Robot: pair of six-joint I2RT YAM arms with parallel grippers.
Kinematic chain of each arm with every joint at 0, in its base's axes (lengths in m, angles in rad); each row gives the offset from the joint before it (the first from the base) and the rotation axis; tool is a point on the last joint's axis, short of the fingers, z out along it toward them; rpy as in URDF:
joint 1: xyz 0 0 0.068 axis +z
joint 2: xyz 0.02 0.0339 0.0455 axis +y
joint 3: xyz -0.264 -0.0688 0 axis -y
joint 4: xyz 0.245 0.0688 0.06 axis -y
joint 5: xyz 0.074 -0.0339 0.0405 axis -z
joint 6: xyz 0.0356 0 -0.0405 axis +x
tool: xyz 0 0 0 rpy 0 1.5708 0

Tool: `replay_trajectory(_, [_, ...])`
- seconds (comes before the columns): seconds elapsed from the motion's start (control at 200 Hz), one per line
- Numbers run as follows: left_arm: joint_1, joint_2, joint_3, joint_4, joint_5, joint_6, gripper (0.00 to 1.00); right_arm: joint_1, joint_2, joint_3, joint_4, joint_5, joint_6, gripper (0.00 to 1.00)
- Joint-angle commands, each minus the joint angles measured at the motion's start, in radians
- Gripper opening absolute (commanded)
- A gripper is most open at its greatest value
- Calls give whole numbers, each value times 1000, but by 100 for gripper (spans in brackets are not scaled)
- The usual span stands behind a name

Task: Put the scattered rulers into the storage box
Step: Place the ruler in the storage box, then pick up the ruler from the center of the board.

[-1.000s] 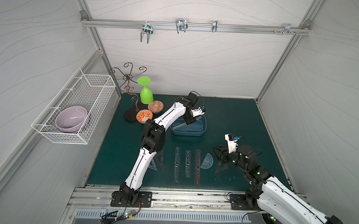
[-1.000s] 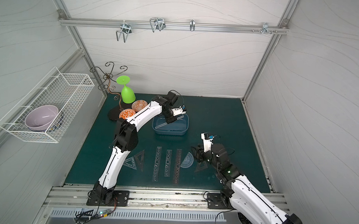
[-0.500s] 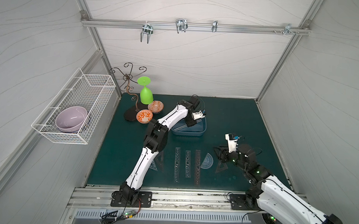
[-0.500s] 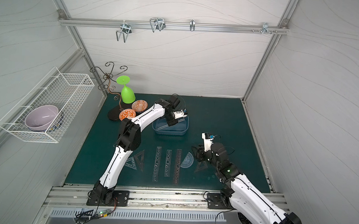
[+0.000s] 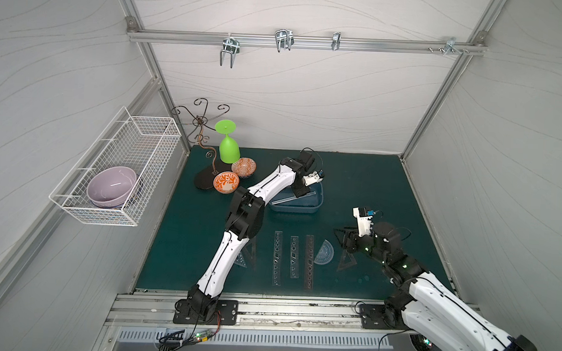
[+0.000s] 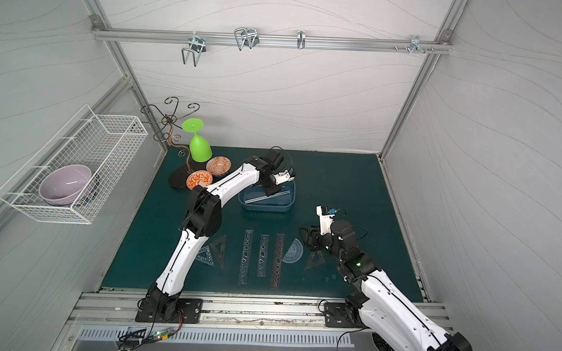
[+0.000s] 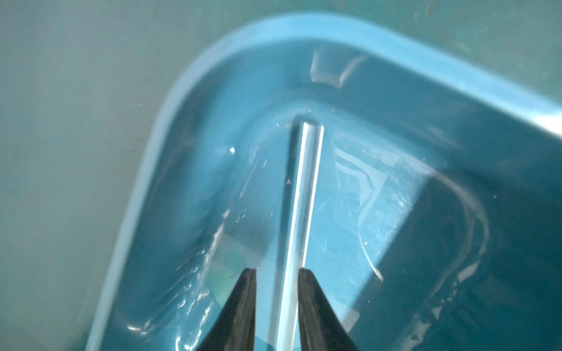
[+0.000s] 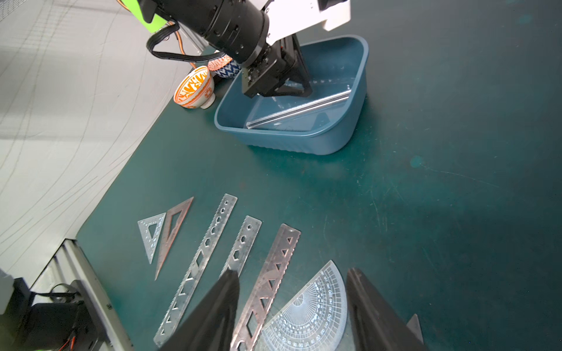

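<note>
Worktop: the worktop (image 5: 370,186) is still being occupied by most of the rulers (image 5: 294,256), lying in a row toward its 6 o'clock edge in both top views.
Left arm: the left arm (image 5: 223,261) is being held stretched toward 12 o'clock, its wrist having been swung further over the box than a second ago.
Storage box: the storage box (image 5: 317,208) is sitting at 12 o'clock from the row.
Clear ruler: the clear ruler (image 7: 301,212) is lying slanted inside the box, one end down in a corner, the other leaning on the opposite wall.
Left fingers: the left fingers (image 7: 240,310), closed a second ago, are now being parted. A gap is showing beside the ruler, so it is being let go.
Right fingers: the right fingers (image 8: 213,313) are being held spread wide and empty above the protractor (image 8: 310,313).
Meaning: one ruler is judged delivered. The straight strips (image 8: 243,243), protractor and set squares (image 8: 175,228) are still waiting.
</note>
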Motion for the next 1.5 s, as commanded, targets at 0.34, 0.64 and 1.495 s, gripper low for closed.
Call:
replay_trajectory(0.34, [-8,-650,-543,18,99,-787,27,102,139,151,-109,-204,89,52])
replay_trajectory(0.64, [50,-1150,-1371,275,315,-1146,30,320,479,234,64,-254,78,43])
replay_trajectory(1.495, [71,-1143,-1674,504,450,-1267,30,338,1114,558,175,-315,86,15])
